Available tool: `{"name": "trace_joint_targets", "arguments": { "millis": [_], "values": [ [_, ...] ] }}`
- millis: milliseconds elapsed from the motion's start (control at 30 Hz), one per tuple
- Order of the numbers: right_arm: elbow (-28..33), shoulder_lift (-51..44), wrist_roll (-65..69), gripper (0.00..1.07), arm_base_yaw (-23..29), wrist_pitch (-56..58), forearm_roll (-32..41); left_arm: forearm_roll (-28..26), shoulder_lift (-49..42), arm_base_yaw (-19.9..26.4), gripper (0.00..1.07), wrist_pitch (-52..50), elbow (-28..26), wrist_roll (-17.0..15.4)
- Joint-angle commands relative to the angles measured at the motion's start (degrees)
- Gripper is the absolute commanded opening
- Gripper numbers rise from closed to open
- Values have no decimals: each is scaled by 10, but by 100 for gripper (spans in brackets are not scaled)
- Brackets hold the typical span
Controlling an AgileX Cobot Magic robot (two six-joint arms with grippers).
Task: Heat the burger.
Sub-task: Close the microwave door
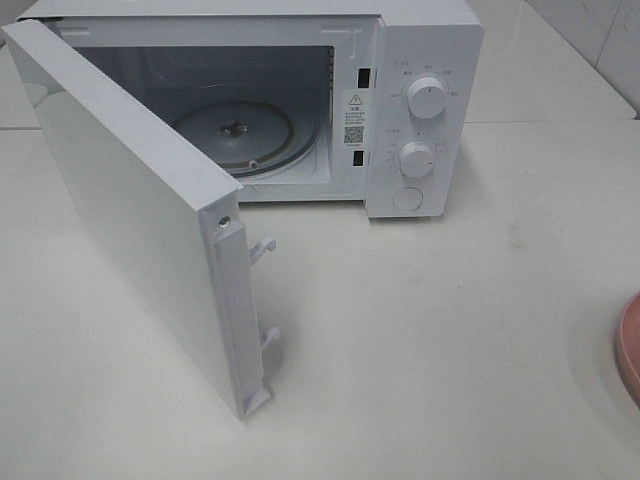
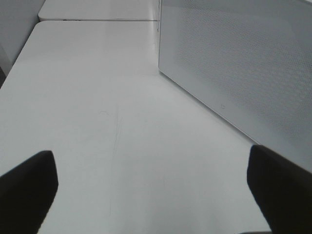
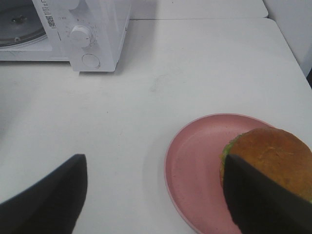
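Burger (image 3: 273,156) sits on the pink plate (image 3: 195,170) at the far right of the white table (image 1: 450,330), seen whole only from the right wrist; going left to right, the microwave door (image 1: 130,230) hangs swung wide, the glass turntable (image 1: 235,135) lies bare inside the microwave (image 1: 425,60), two dials (image 1: 428,98) face front; left gripper (image 2: 151,190) is spread over bare tabletop beside the door; right gripper (image 3: 156,195) hovers released above the plate, grasping nothing.
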Motion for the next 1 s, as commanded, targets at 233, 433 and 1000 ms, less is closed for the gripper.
{"name": "trace_joint_targets", "arguments": {
  "millis": [233,433,1000],
  "values": [
    [1,-16,-7,75,-2,2,1,-5,-3,0,98,0,2,2],
    [1,-16,-7,75,-2,2,1,-10,-2,0,98,-3,-2,1],
    [1,-16,-7,75,-2,2,1,-28,117,0,47,-124,1,-3]
  ]
}}
